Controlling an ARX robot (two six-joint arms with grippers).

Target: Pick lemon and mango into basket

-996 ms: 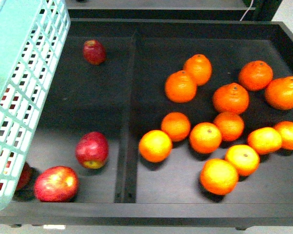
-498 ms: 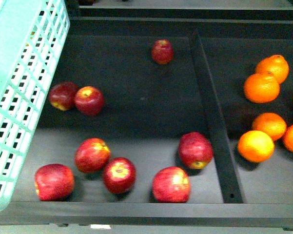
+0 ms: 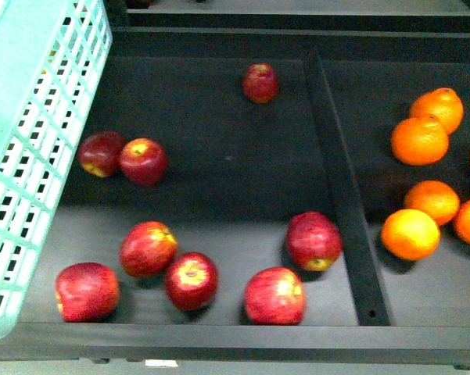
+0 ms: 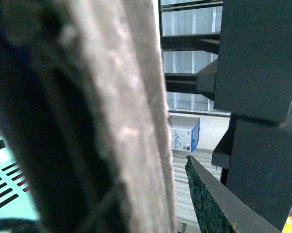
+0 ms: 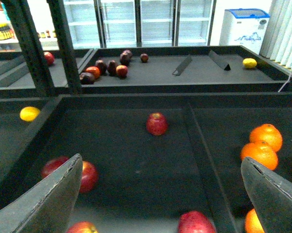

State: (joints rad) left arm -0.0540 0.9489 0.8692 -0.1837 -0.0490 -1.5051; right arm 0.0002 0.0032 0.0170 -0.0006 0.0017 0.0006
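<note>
The basket (image 3: 19,86), apparently tilted, runs lengthwise away beside the apples (image 3: 143,161).

I count in the front view: eight red apples (image 3: 274,295), six oranges (image 3: 419,139) with one cut off at the edge, and one basket (image 3: 31,141).

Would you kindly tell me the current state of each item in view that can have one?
Right gripper: open, empty.
Left gripper: in view, open or shut unclear.
Basket: tilted over the bin's left edge, contents hidden.
Apples: eight, loose in the left compartment, untouched.
Oranges: loose in the right compartment.
Small yellow fruit: loose in a neighbouring compartment, not picked.
</note>
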